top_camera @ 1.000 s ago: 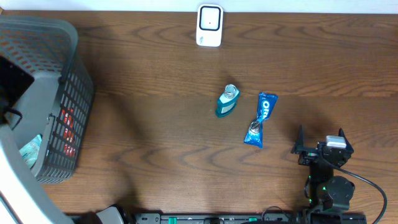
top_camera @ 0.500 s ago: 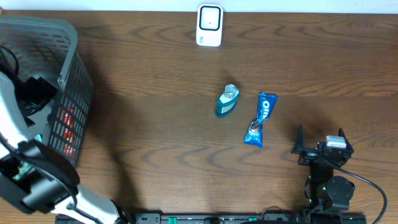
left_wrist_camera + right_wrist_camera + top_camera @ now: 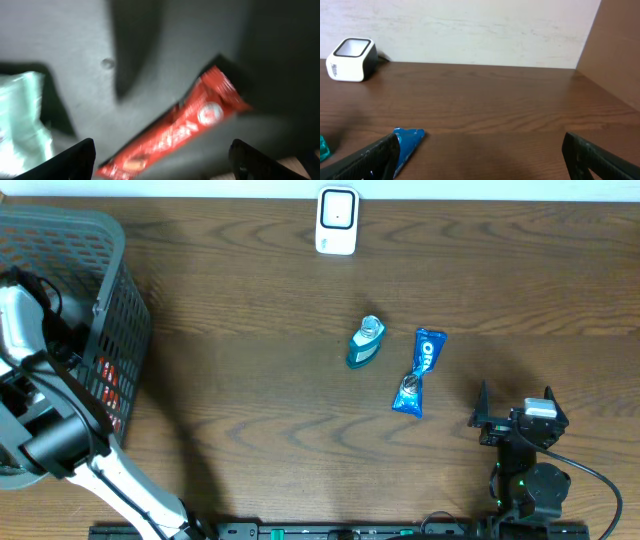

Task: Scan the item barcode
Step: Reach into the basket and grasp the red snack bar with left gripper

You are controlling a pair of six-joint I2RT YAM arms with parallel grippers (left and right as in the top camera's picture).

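The left arm [image 3: 45,420] reaches down into the grey basket [image 3: 105,242] at the left end of the bench [image 3: 250,440]. In its wrist view, the left fingers [image 3: 80,157] are spread wide and hold nothing; only their 2 dark tips show, at the lower corners. Between and beyond them a red snack bar [image 3: 185,127] lies slantwise on the grey basket floor, its far end up to the right. The picture is blurred and the print on the wrapper cannot be read. I cannot tell whether the tips touch the bar. A pale green packet [image 3: 22,115] lies to the left of it, apart from the bar. From overhead, a patch of red shows through the basket's mesh wall.

The white scanner [image 3: 337,221] stands at the far edge of the bench, well apart from the basket. Near the middle, a small bottle [image 3: 366,343] of blue-green liquid stands upright, and just to its right lies a blue biscuit packet [image 3: 420,370].

The right fingers [image 3: 375,155] are also spread wide and empty, low over the bench at the near right corner. They point toward the far wall [image 3: 470,30], with the scanner off to the left.
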